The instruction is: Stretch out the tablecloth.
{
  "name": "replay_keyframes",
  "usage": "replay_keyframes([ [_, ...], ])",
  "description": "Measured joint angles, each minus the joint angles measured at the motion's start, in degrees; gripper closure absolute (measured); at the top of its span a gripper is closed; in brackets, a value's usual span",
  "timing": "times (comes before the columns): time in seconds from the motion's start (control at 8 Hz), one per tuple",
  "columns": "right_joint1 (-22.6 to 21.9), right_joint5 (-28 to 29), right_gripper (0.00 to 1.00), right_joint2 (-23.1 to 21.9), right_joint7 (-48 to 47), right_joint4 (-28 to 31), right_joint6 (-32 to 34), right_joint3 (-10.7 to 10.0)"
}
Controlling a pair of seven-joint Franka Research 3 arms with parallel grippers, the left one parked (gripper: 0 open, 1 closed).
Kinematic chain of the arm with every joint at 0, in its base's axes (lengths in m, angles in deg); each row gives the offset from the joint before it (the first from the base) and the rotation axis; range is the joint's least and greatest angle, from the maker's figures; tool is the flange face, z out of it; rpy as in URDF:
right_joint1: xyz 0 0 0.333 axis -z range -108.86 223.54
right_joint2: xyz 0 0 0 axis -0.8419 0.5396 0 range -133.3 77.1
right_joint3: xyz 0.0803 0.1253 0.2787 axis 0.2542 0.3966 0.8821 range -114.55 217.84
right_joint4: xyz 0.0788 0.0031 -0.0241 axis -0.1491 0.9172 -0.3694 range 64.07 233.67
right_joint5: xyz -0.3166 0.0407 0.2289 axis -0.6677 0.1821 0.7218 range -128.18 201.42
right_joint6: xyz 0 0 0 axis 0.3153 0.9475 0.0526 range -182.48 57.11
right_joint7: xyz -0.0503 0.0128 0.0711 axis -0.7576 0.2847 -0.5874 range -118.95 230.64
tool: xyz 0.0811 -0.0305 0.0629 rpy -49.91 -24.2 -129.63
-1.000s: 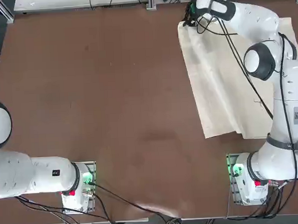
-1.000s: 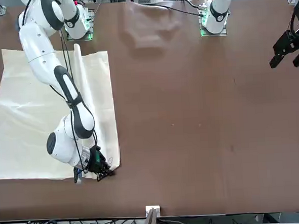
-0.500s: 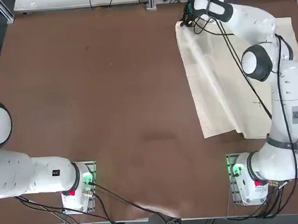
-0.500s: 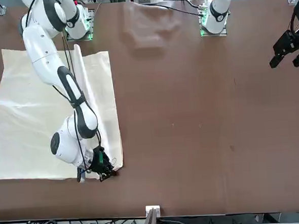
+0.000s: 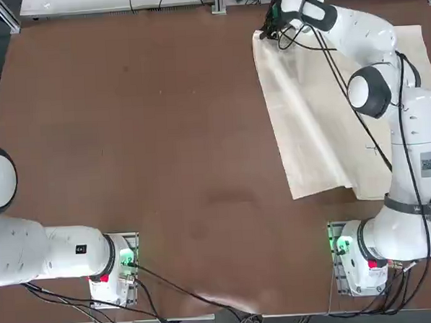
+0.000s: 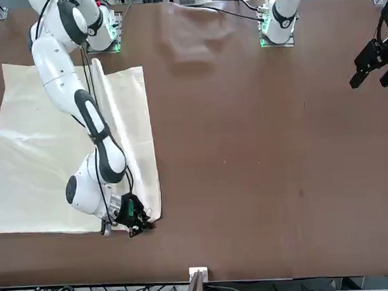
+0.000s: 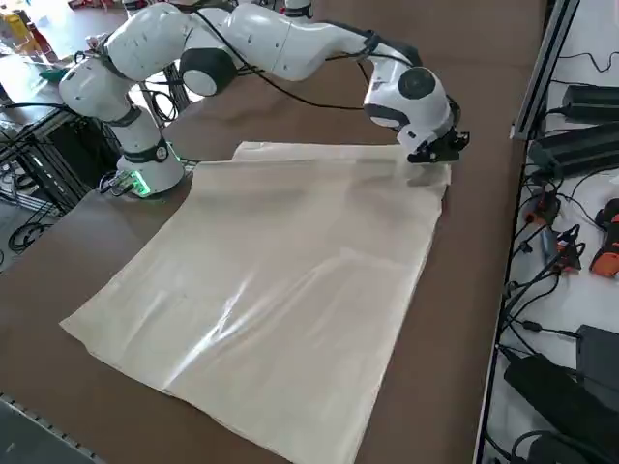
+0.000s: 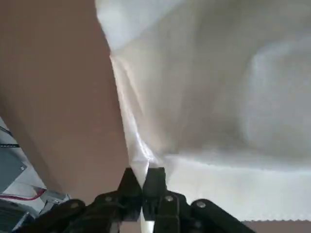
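Since a second ago the right gripper (image 6: 138,223) has carried the far corner of the tablecloth (image 5: 329,119) a little further toward the table's middle, so the cloth's folded inner edge now lies slightly wider across the brown table (image 5: 142,136). The fingers (image 8: 156,180) are clamped tight on that corner, a thin pinch of fabric rising between them in the wrist view. The cloth lies on the robot's right half of the table, stopping short of the far edge, with a long raised fold along its inner side. From overhead the arm covers the gripper and the pinched corner, and the cloth's right margin runs out of view; how much fabric is doubled under the fold is hard to make out
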Motion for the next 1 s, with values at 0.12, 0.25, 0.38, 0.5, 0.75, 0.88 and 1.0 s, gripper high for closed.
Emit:
replay_keyframes([
  [0.12,0.0,0.0,0.95,0.0,-1.7,-0.2,0.3,0.0],
  [0.25,0.0,0.0,0.95,0.0,-2.5,-0.3,0.4,0.0],
  [0.38,0.0,0.0,0.95,0.0,-2.6,-0.4,0.7,0.0],
  [0.5,0.0,0.0,0.95,0.0,-2.5,-0.4,1.1,-0.2],
  [0.75,0.1,0.0,0.95,0.0,-1.6,-0.5,1.6,-0.8],
  [0.88,0.3,0.0,0.96,0.0,-0.9,-0.5,1.7,-1.0],
  [1.0,0.4,0.0,0.96,0.0,-0.3,-0.5,1.8,-1.2],
])
